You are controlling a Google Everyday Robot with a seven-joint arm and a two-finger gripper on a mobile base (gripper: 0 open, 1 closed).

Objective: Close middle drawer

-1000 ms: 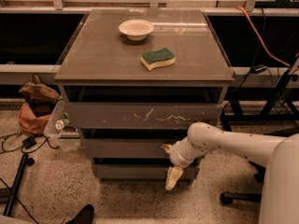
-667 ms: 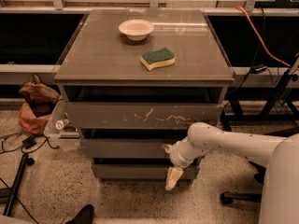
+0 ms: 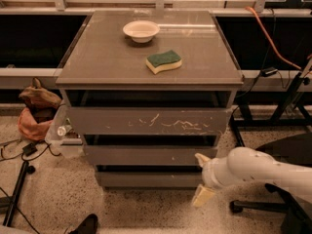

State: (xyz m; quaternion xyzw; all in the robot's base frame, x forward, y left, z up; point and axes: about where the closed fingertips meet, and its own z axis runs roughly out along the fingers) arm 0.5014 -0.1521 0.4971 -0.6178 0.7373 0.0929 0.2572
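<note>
The middle drawer (image 3: 146,155) is a plain grey-brown front with a tiny white speck, below the scratched top drawer front (image 3: 148,120) of the grey cabinet (image 3: 112,62). A dark gap shows above it. My gripper (image 3: 201,178) is low at the right, in front of the drawer's right end. Its cream fingers are spread apart and hold nothing. The upper fingertip (image 3: 200,158) overlaps the drawer's right end; I cannot tell if it touches. The lower fingertip (image 3: 202,196) hangs beside the bottom drawer (image 3: 146,179).
A white bowl (image 3: 141,30) and a green-and-yellow sponge (image 3: 164,61) lie on the cabinet top. A brown and orange bag (image 3: 35,108) and a plastic container (image 3: 61,133) sit at the left. A stand leg (image 3: 14,199), a dark shoe (image 3: 85,224) and a chair base (image 3: 273,199) are on the floor.
My gripper and forearm have shifted to the right and slightly up, from the drawer's front towards its right end. The drawers look unchanged.
</note>
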